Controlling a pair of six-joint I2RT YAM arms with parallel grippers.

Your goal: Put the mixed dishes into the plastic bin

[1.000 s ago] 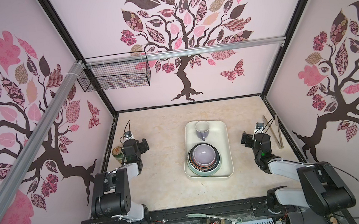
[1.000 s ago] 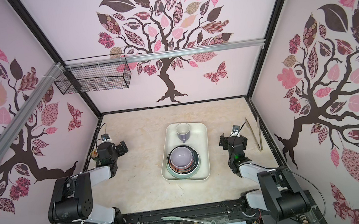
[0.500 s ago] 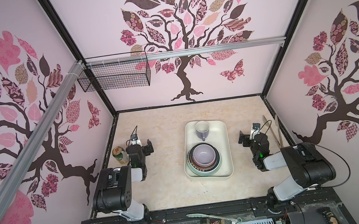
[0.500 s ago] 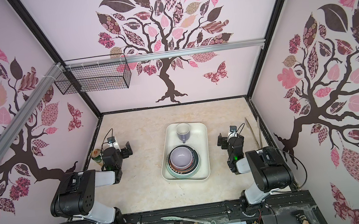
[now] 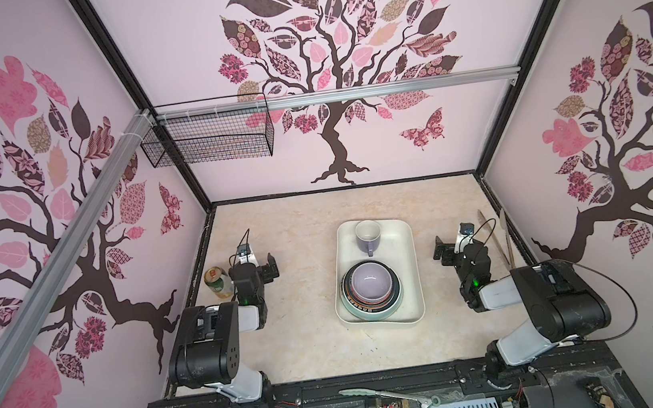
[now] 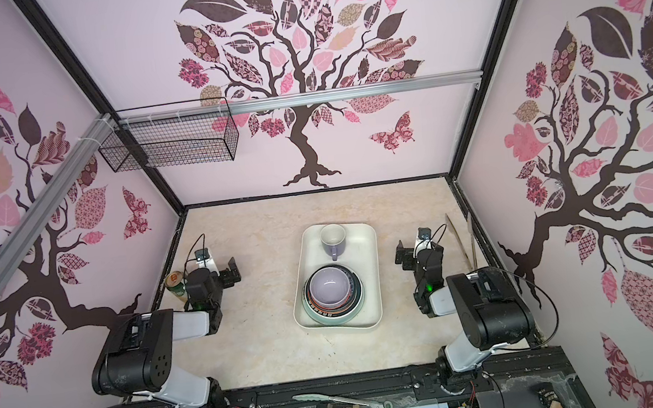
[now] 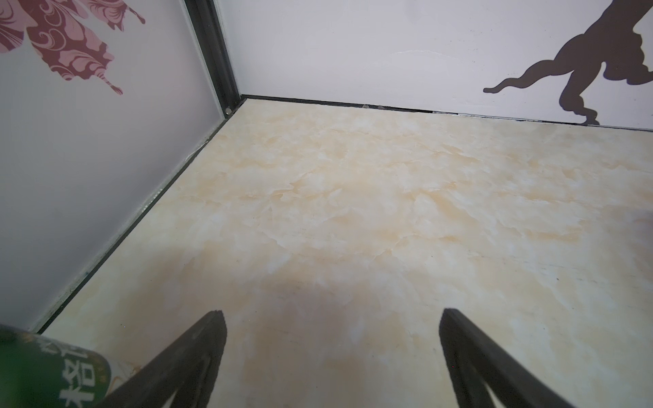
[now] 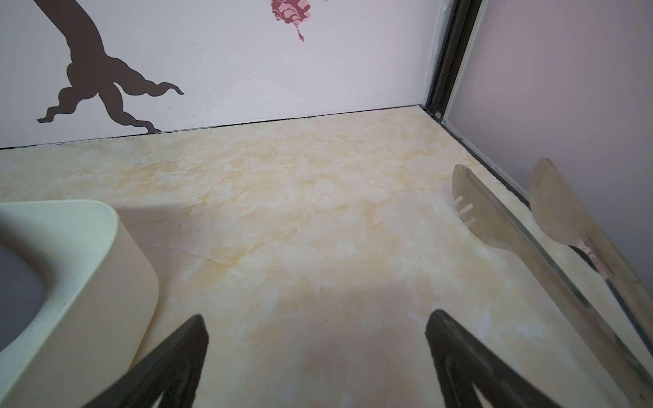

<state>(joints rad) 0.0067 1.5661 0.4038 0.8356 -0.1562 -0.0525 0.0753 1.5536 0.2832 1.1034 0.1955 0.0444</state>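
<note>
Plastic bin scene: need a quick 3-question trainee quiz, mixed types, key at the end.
1. True or false: the lavender mug stands upright inside the plastic bin.
2. What sits on top of the plate stack? A. the bowl with a pale inside; B. a second mug; C. nothing.
3. Fill in: the left gripper and the right gripper both have jaws ____, with only bare table between them.
Key: 1 true; 2 A; 3 open.
</note>
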